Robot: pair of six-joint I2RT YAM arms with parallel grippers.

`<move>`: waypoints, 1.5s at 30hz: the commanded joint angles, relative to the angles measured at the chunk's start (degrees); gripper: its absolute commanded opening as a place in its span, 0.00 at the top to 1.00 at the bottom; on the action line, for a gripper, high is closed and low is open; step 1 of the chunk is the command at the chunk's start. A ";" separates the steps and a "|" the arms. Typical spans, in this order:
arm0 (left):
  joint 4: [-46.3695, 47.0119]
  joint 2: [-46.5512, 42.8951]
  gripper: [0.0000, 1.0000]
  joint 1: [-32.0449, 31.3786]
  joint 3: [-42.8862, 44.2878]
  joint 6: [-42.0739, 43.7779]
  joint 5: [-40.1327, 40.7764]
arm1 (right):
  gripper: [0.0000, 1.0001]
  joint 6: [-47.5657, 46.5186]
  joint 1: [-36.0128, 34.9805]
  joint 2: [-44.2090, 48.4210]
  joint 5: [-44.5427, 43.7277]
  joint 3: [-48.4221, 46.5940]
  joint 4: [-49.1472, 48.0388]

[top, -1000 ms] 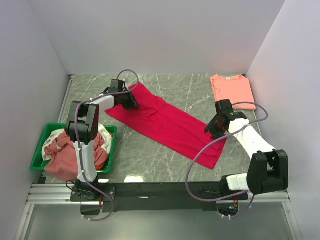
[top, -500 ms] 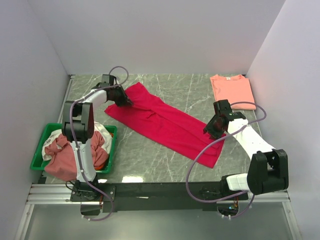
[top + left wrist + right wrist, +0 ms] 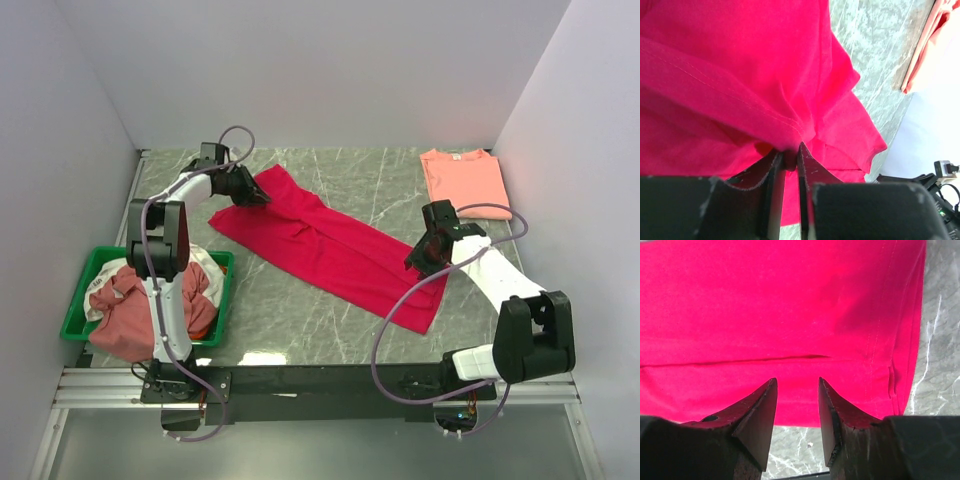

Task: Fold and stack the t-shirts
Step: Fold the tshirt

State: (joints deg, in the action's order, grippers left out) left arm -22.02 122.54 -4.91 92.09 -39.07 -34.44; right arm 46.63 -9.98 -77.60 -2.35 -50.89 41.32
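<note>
At the near left, a green plastic tray holds a heap of crumpled cloth t-shirts, waiting their turn. The left gripper is pinched tight on the left end of the bright red cloth t-shirt, likely to pull it flat. The red shirt lies slanted across the grey marble table. The right gripper hangs just over its right edge with its jaws apart, maybe ready to grab. Open table shows on both sides, giving room to fold. A folded salmon-pink t-shirt sits far right, well apart, probably starting the stack.
</note>
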 commanded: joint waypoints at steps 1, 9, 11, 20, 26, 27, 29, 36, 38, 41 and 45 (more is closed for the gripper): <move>-0.13 1.64 0.80 -0.10 3.70 -0.48 -2.48 | 0.54 0.39 -0.39 -0.88 -3.27 0.88 -1.42; -1.88 7.36 0.77 -0.10 11.17 -0.92 -1.86 | 0.54 0.04 -0.48 -3.61 -3.01 0.71 -2.65; -2.06 8.76 0.77 -0.10 13.27 -1.18 -1.42 | 0.54 -0.14 -0.39 -3.87 -3.27 0.36 -2.56; 0.57 13.77 0.76 -0.19 17.76 -4.00 -2.30 | 0.54 -0.31 -0.31 -6.33 -4.24 -0.61 -2.47; 4.44 15.18 0.75 -0.37 18.03 -4.26 -3.62 | 0.54 -0.31 -0.04 -9.23 -5.30 -1.31 -3.09; 4.79 15.36 0.75 -0.37 18.12 -4.35 -4.06 | 0.54 -0.31 0.05 -9.49 -5.56 -1.49 -3.09; 5.06 15.36 0.72 -0.37 18.73 -4.79 -4.32 | 0.54 -0.23 0.31 -9.94 -5.82 -1.58 -3.18; 0.58 12.20 0.63 -0.45 18.04 -1.28 0.50 | 0.54 0.04 1.54 -11.34 -5.83 -1.40 -4.14; 0.31 8.87 0.60 -0.37 15.24 1.01 5.05 | 0.54 0.04 1.54 -11.78 -5.65 -1.40 -4.23; 1.36 4.47 0.53 -0.19 11.01 3.29 7.63 | 0.54 0.04 1.54 -11.87 -5.38 -1.49 -4.41; 3.47 -0.10 0.46 -0.28 6.00 5.23 7.37 | 0.54 -0.22 1.54 -11.78 -5.38 -1.31 -4.41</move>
State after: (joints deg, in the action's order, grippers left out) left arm -20.80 129.54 -5.10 100.27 -37.47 -28.91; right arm 46.44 -8.80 -89.08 -6.44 -50.57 38.06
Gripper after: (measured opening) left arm 0.535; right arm 0.459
